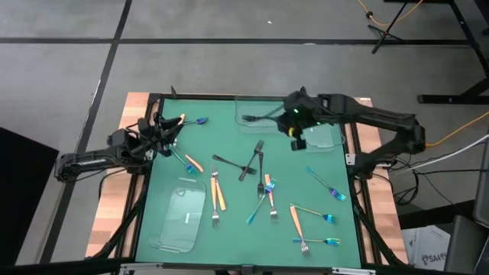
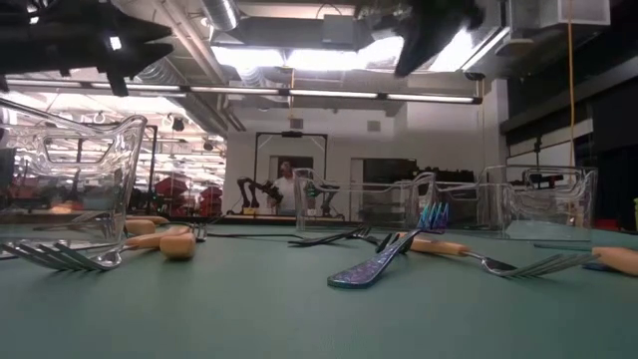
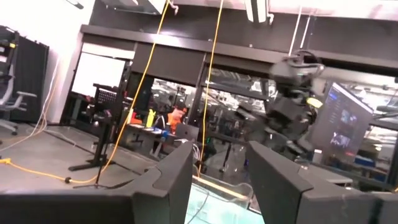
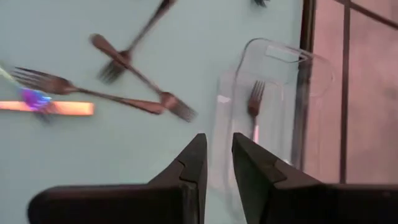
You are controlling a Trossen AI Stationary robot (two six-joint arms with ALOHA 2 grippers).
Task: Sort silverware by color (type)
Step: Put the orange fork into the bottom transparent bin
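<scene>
The silverware lies scattered on the green mat [image 1: 229,229]: crossed black forks [image 1: 252,160], orange-handled forks [image 1: 218,191] and iridescent blue forks [image 1: 325,183]. One black fork [image 4: 255,99] lies inside the far clear tray [image 1: 260,118]. My left gripper [image 1: 170,130] sits at the table's far left, tipped upward and open; its wrist view shows nothing between its fingers [image 3: 219,149]. My right gripper [image 1: 296,139] hangs high over the mat's far right, slanting down, its fingers [image 4: 219,138] narrowly apart with nothing between them.
A second clear tray [image 1: 325,136] stands at the far right and a third [image 1: 179,215] at the near left. An orange-handled piece [image 1: 177,120] and a blue one [image 1: 200,121] lie close to my left gripper. Wooden table borders flank the mat.
</scene>
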